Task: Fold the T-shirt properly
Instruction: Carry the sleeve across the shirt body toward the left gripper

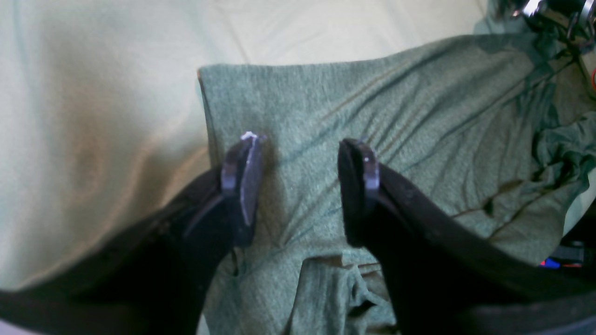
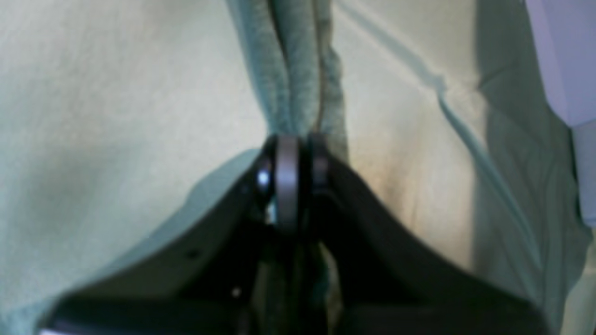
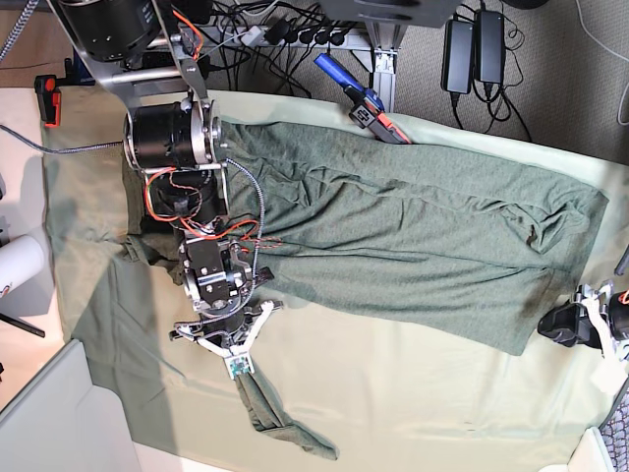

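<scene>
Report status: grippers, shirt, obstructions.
Right gripper shut on T-shirt sleeve. Left gripper open above shirt corner, gripping nothing. Shirt spread on table cloth. Nothing in the way.

A pale green cloth (image 3: pixel 413 393) covers the table. Beyond its far edge lies grey carpet (image 3: pixel 550 98), strewn with black cables (image 3: pixel 285 39) and two power bricks (image 3: pixel 472 44). A metal leg (image 3: pixel 383 74) stands there. Light wooden floor (image 3: pixel 25 44) shows at the left edge, below the middle.
</scene>
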Robot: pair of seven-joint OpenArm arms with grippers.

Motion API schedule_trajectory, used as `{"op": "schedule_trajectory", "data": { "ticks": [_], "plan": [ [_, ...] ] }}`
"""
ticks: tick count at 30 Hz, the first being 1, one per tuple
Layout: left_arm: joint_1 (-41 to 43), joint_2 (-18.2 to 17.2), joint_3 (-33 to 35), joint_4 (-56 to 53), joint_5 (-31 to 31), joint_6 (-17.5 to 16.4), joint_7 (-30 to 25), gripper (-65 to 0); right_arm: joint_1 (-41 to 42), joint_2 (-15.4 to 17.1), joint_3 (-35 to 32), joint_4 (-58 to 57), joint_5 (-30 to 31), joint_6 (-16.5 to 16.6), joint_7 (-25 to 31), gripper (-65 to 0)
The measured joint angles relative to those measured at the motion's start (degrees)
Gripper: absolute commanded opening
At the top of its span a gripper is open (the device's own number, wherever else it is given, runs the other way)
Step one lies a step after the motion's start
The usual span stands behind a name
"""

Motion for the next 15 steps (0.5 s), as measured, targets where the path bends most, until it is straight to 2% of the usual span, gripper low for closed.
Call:
{"op": "schedule_trajectory", "data": {
  "ticks": [3,6,9,15],
  "plan": [
    [0.00,0.00,0.00,0.00,0.00,0.00,-0.20,-34.8,-0.04,-0.15,-0.04,0.33,-0.02,0.50,0.37,-65.0],
    [0.00,0.00,0.00,0.00,0.20,0.00,-1.09,-34.8,-0.20,-0.76,-1.05,2.19,-0.04,4.35,-0.28,-65.0],
    [0.00,0.00,0.00,0.00,0.46,0.00,-1.95,-34.8,-0.35,-2.69,-3.78,4.04,-0.07,6.08,-0.74,-65.0],
    [-0.09,0.00,0.00,-0.09,8.83,-0.02,-9.49,-34.8,-0.33,-6.49,-12.39,5.20,-0.07,6.71,-0.74,-65.0]
  ]
}}
